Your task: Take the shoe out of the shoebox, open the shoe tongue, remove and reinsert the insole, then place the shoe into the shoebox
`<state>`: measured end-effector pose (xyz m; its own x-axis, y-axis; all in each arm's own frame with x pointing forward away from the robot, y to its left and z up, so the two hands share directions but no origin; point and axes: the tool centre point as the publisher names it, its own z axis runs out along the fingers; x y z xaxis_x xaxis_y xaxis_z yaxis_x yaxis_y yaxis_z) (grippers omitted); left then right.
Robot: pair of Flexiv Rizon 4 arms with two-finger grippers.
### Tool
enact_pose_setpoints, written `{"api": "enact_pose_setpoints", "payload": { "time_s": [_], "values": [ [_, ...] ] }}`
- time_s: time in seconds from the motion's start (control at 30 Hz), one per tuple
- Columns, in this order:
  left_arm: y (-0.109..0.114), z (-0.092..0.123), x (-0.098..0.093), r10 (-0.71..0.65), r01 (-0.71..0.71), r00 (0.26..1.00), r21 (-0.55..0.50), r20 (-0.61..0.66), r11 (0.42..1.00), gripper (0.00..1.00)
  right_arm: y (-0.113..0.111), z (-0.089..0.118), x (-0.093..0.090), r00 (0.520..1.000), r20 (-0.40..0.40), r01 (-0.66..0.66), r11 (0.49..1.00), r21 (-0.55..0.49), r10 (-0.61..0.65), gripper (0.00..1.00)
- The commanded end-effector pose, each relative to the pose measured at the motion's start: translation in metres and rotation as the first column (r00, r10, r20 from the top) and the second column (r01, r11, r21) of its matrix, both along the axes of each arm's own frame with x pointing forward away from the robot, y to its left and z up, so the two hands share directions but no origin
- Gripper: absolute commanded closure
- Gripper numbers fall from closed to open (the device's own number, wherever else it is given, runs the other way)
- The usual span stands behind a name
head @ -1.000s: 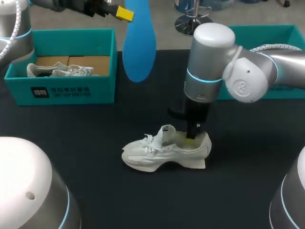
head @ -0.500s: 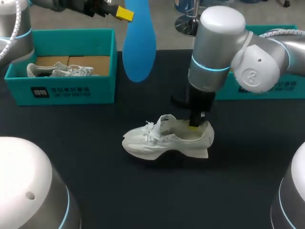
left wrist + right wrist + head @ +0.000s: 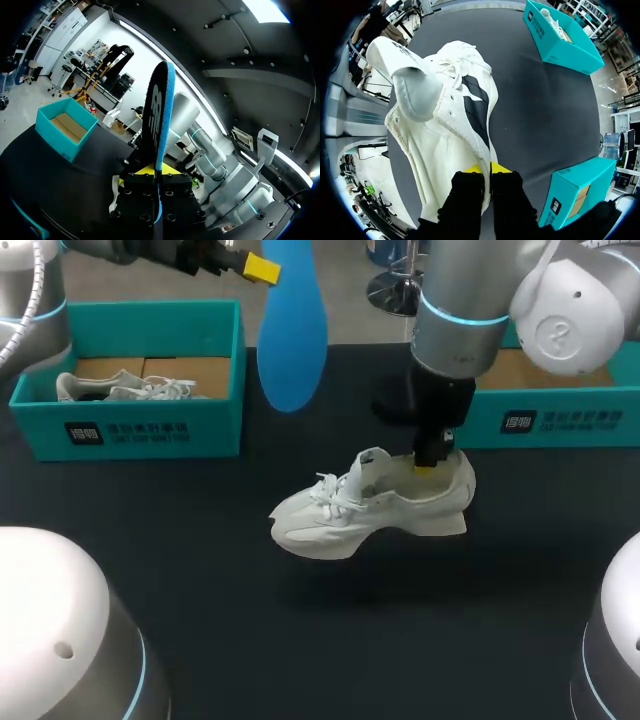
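The right pincer [image 3: 485, 169] is clenched on the heel collar of the white shoe [image 3: 455, 130], one yellow tip inside the opening and one outside. Its wrist view looks down the length of the shoe: the tongue [image 3: 415, 90] is folded up and away, and the toe points ahead of the pincer. Only the head view shows the shoe from the side, hanging under the pincer with its toe tilted lower and seemingly clear of the dark surface [image 3: 150, 530].

Just beside the right pincer stands a teal shoebox [image 3: 575, 192] with a cardboard lining. A second shoebox [image 3: 560, 40] sits well ahead, past the toe, and holds another white shoe [image 3: 551, 17].

The left pincer [image 3: 150, 171] grips the insole [image 3: 159, 115] by its side edge. Its wrist view shows the insole edge-on, black with a blue rim. The head view shows its broad blue face, hanging down from the pincer.
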<state>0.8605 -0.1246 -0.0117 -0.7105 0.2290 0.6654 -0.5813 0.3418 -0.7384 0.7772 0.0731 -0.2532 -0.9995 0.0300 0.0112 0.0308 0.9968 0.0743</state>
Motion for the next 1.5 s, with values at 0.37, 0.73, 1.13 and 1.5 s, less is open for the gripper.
{"api": "enact_pose_setpoints", "payload": {
  "time_s": [0.37, 0.73, 1.13, 1.5],
  "values": [
    [0.000, 0.000, 0.001, -0.002, 0.002, 1.000, 0.000, 0.001, 1.000, 1.00, -0.015, -0.009, 0.020, 0.915, 0.029, 0.403, 0.904, -0.144, -0.403, 1.00],
    [0.000, 0.000, 0.001, -0.002, 0.002, 1.000, 0.000, 0.001, 1.000, 1.00, -0.077, -0.013, -0.034, 0.027, -0.074, 0.968, 0.045, -0.248, -0.997, 1.00],
    [0.000, 0.000, 0.001, -0.002, 0.002, 1.000, 0.000, 0.001, 1.000, 1.00, -0.070, -0.014, -0.071, -0.427, -0.055, 0.898, -0.416, -0.142, -0.903, 1.00],
    [0.000, 0.000, 0.001, -0.002, 0.002, 1.000, 0.000, 0.001, 1.000, 1.00, -0.050, -0.018, -0.064, -0.332, -0.112, 0.941, -0.321, -0.110, -0.936, 1.00]
  ]
}}
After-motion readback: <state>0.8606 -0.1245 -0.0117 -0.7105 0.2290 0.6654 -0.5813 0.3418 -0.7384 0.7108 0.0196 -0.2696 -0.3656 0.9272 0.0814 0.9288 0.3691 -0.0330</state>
